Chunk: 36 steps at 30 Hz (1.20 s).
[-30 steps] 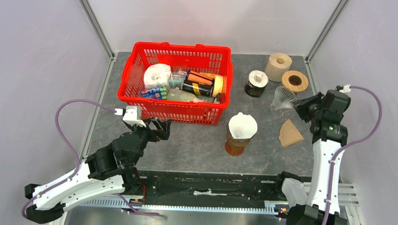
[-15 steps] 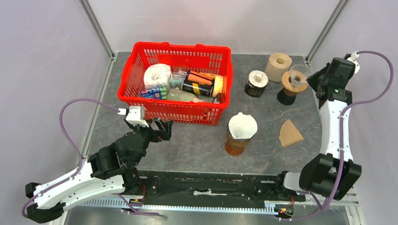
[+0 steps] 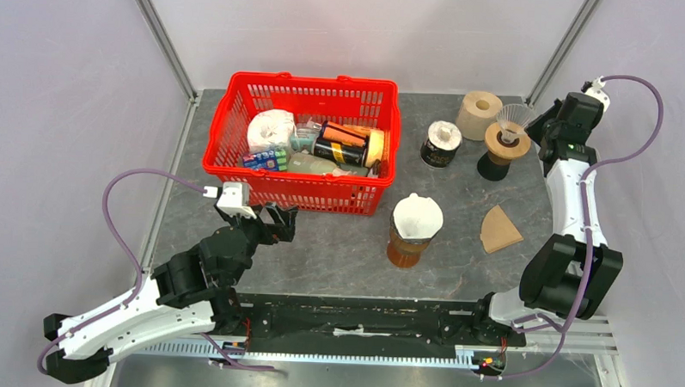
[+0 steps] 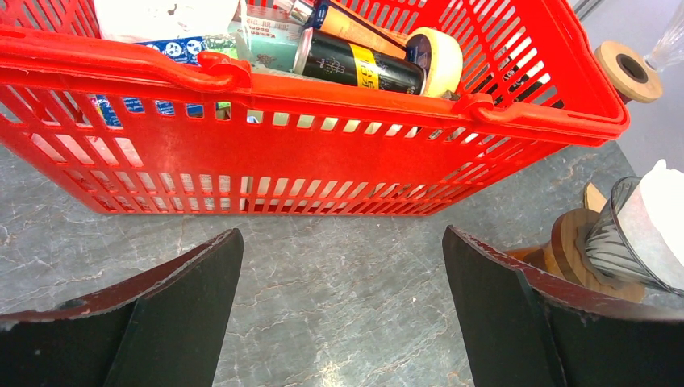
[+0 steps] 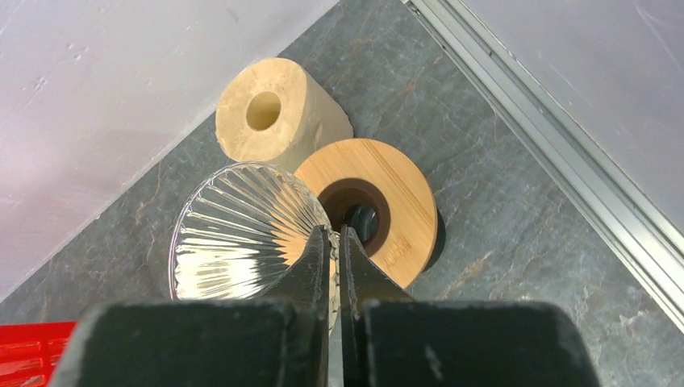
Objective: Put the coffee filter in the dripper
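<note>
Fingers (image 5: pixel 316 262) of the right gripper (image 5: pixel 332 238) are seen pressed together on the rim of the glass dripper (image 5: pixel 234 234), which is ribbed, clear and tilted. It is held just above the wooden ring (image 5: pixel 395 189), at the far right corner of the table (image 3: pixel 337 245). A beige roll (image 5: pixel 270 113) is stood just behind them.

The coffee filter (image 3: pixel 499 229) is left lying flat on the table, well apart from the held dripper and nearer the arm bases. It is shown as a brown paper fan, folded and unopened, with nothing touching it.

The left gripper (image 4: pixel 339 278) is held with its jaws spread wide and nothing between them, near the front wall of the red basket (image 4: pixel 323 153). In the basket a white paper roll (image 3: pixel 270 129), a black can (image 4: pixel 359 64) laid on its side and a tape roll (image 4: pixel 435 56) are packed among other small packets.

A carafe (image 3: pixel 406 247) is stood near the middle of the table, and a second dripper lined with a white filter (image 3: pixel 417 215) is set on top of it. A dark tin (image 3: pixel 439 147) is placed between the basket and the wooden ring.
</note>
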Available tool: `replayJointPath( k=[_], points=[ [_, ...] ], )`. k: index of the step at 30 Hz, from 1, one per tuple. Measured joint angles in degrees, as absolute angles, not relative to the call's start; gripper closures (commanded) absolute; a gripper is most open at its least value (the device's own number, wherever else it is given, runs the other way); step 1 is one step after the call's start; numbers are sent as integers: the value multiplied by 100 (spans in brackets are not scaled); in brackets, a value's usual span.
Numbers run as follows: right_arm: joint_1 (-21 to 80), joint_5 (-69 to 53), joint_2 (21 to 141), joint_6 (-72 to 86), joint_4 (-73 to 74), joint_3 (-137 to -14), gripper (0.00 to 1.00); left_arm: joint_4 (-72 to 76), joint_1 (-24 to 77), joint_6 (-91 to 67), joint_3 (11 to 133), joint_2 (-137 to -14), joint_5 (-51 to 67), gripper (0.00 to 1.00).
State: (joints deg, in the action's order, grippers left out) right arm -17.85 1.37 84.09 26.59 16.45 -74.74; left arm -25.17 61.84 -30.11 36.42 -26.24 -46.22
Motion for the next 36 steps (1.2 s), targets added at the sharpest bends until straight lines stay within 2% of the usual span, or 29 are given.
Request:
replayJointPath(
  k=[36],
  points=[
    [-1774, 69, 9002, 2528, 244, -7126, 100, -2517, 6184, -3011, 3634, -2502, -4617, 0]
  ],
)
